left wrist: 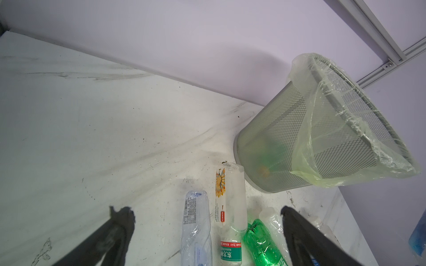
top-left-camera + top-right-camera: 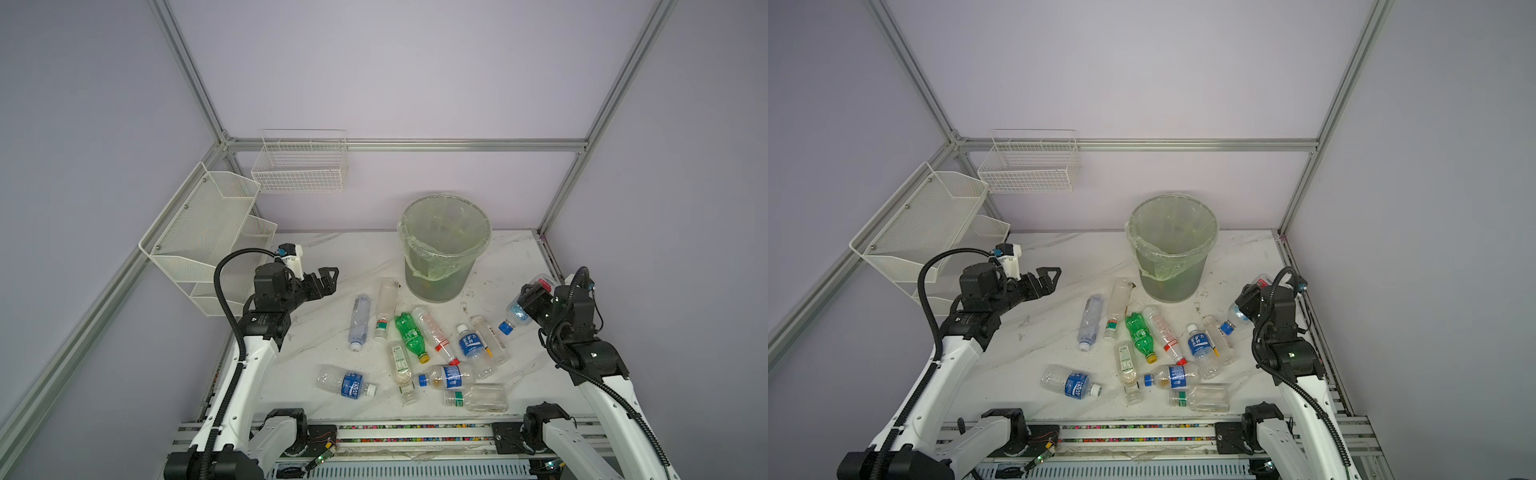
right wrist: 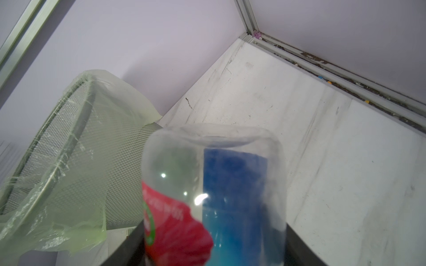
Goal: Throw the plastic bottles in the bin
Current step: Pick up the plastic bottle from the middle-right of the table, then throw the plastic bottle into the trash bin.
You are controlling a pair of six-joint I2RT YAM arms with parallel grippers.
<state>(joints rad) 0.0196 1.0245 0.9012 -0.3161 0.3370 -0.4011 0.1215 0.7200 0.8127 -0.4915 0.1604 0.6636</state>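
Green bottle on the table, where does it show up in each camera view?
Top view: green bottle lies in front of the bin, cap toward the camera.
Top view: same place, bin behind it.
Left wrist: in view, lying short of the bin.
Right wrist: not in it.
Shared landmark: the bin, also seen in the right wrist view.

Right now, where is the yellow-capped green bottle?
In a top view the green bottle lies centrally in front of the bin, between the frosted bottle to the robot's left and the red-print bottle to its right.
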